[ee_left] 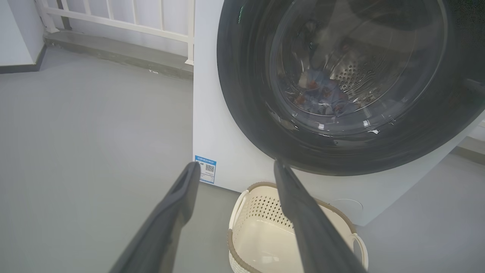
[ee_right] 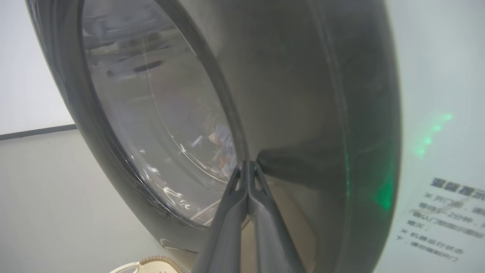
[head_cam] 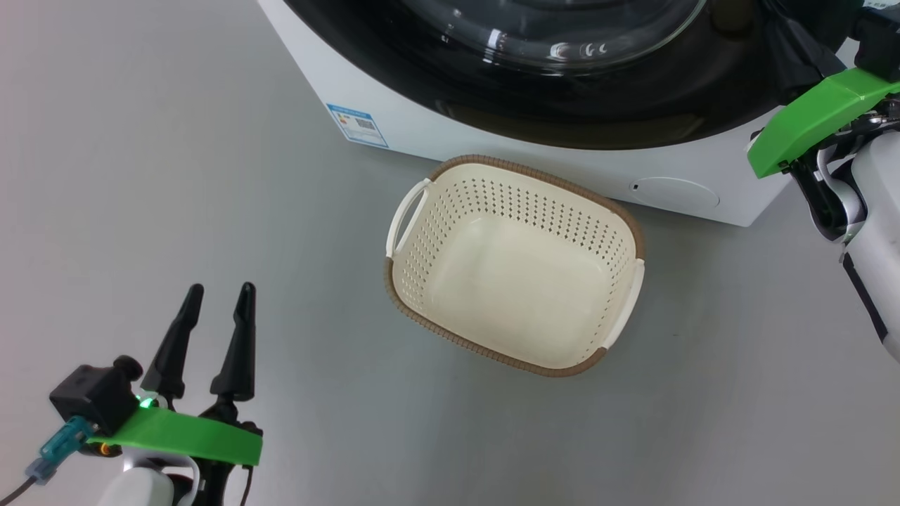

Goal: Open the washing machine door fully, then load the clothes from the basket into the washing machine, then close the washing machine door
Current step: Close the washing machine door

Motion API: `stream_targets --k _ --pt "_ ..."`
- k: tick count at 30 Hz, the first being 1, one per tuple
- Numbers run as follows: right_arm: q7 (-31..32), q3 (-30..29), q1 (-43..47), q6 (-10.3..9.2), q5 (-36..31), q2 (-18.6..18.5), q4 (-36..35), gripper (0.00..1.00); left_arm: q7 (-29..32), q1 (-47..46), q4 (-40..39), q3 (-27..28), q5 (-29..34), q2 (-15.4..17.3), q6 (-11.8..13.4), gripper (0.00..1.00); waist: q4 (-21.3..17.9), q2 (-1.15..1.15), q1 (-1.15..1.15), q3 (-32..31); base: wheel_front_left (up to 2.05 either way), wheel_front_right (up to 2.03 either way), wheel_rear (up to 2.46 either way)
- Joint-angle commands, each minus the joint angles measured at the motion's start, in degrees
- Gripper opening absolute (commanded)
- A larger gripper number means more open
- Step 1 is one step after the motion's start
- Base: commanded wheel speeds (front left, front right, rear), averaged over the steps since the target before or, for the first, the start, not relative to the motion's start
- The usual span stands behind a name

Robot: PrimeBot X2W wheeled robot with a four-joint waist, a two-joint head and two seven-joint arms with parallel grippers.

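Observation:
The washing machine (head_cam: 422, 133) has its glossy black door (head_cam: 562, 105) lying against the front. Through the glass I see the light-blue bear-print clothes (ee_left: 322, 93) inside the drum, also glimpsed in the right wrist view (ee_right: 225, 140). The cream basket (head_cam: 534, 176) stands on the floor before the machine with nothing in it. My right gripper (ee_right: 248, 163) is shut, its tips pressed on the door's black ring (ee_right: 303, 94) near the right edge; its green wrist bracket (head_cam: 815, 119) shows at upper right. My left gripper (head_cam: 219, 289) hangs open over the floor at lower left, apart from the basket (ee_left: 261, 212).
A blue label (head_cam: 356, 124) and a round lower flap (head_cam: 675, 192) mark the machine's front. Grey floor spreads left of and in front of the basket. A white railing (ee_left: 132, 22) on a low step runs behind, left of the machine (ee_left: 212, 113).

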Motion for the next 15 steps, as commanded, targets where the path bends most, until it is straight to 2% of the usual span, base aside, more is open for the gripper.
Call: stream_targets --k 1,8,9,10,12,13,15 --pt "-0.5 -1.0 -0.5 -0.67 -0.2 -0.5 -0.6 0.00 -0.5 -0.9 -0.7 2.3 -0.2 1.6 0.0 1.00 -0.4 0.00 0.00 -0.7 0.00 0.00 0.00" --pt "-0.5 -1.9 3.0 -0.67 0.1 0.7 -1.5 0.00 -0.5 -0.5 -0.2 2.2 0.0 2.1 0.0 1.00 -1.6 0.00 0.00 -3.2 0.00 0.00 0.00" --pt "-0.5 -2.0 3.8 -0.67 0.3 1.0 -1.7 0.18 -0.5 -0.4 0.0 2.2 0.1 2.2 0.0 1.00 -1.9 0.00 0.00 -3.8 0.00 0.00 0.00" --pt "-0.5 -2.0 3.8 -0.67 0.3 1.0 -1.7 0.18 -0.5 -0.4 0.0 2.2 0.1 2.2 0.0 1.00 -1.9 0.00 0.00 -3.8 0.00 0.00 0.00" --pt "-0.5 -2.2 5.5 -0.67 0.7 1.4 -2.3 0.65 -0.5 -0.1 0.3 2.2 0.2 2.3 0.0 1.00 -2.6 0.00 0.00 -5.2 0.00 0.00 0.00" --pt "-0.5 -2.2 6.3 -0.67 0.9 1.5 -2.7 1.00 -0.5 0.1 0.4 2.2 0.3 2.4 0.0 1.00 -2.9 0.00 0.00 -5.9 0.00 0.00 0.00" --pt "-0.5 -2.3 7.9 -0.67 1.2 1.7 -3.7 1.00 -0.5 0.3 0.5 2.1 0.5 2.5 0.0 1.00 -3.8 0.00 0.00 -7.2 0.00 0.00 0.00"
